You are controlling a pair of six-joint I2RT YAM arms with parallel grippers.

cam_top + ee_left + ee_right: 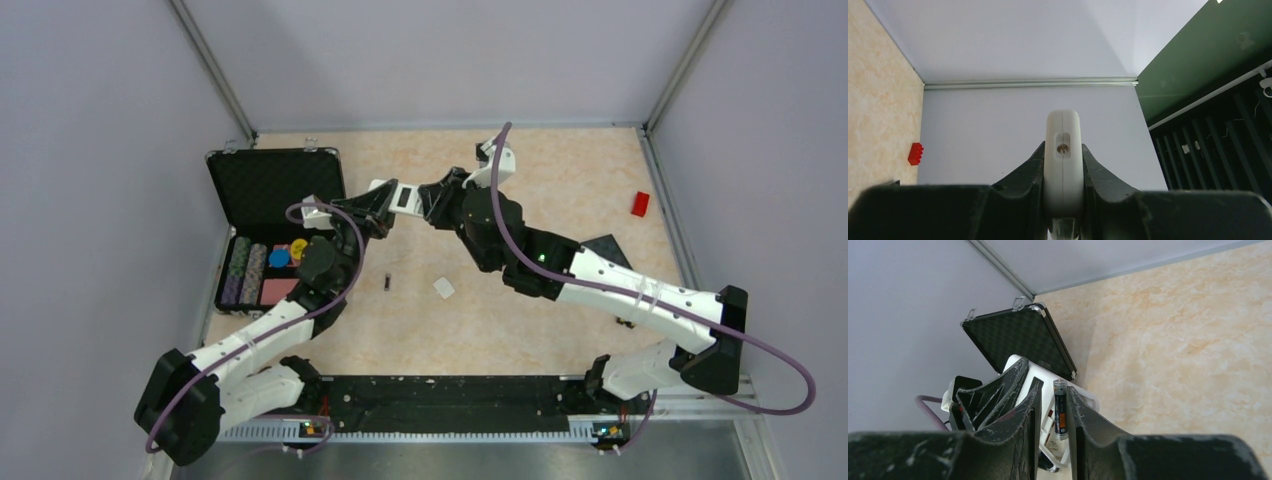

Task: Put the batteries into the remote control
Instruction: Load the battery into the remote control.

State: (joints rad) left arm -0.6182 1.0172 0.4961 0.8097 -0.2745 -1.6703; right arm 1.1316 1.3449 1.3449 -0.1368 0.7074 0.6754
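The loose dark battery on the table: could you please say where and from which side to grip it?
Probably across the middle of the slim dark cylindrical battery, coming down from above: it lies flat and alone, its length running near to far.

The place is a robot test cell of the kind found in a lab. Two black-and-white arms (250, 340) are bolted to a black rail (440, 400) at the near edge of a table (560, 200) with a marble-look top. Plain pale walls (430, 60) close in behind and beside both grippers, joined by bare metal strips (215, 70). Purple cables (770, 360) loop from the arms. Props lie about: an open black case (275, 185) beside the left gripper (385, 205), and a red block (640, 203) well off from the right gripper (430, 200).
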